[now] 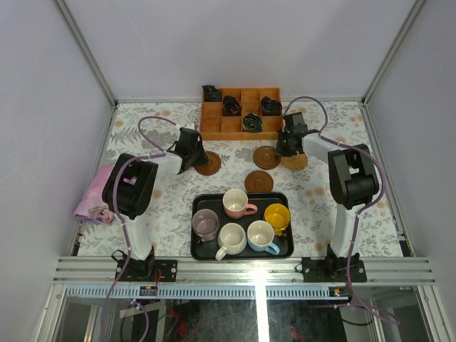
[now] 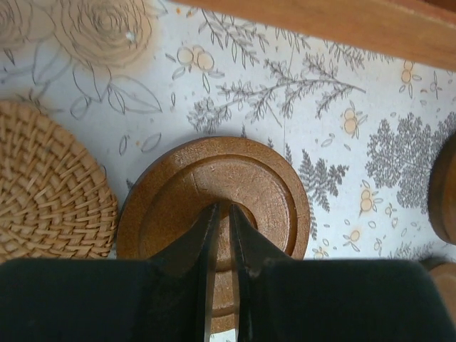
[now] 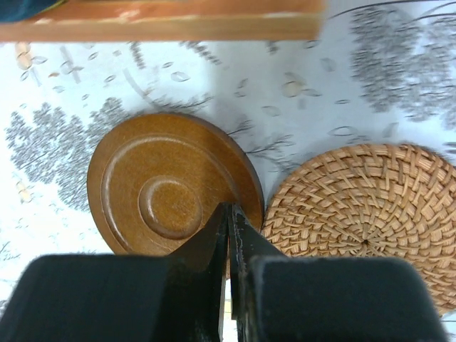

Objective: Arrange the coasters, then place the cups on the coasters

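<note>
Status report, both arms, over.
Left tool shut, tips on wood coaster. Right tool shut at rim of second wood coaster. Cups all in tray. Woven coaster alongside.

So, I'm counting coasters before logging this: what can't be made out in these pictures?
Top view: the left arm hides one woven coaster.
Left wrist view: the frame edge cuts it off.
Right wrist view: the right gripper covers the near rim of the wooden coaster.

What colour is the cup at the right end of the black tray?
Yellow; the cup shows best in the top external view.
</note>
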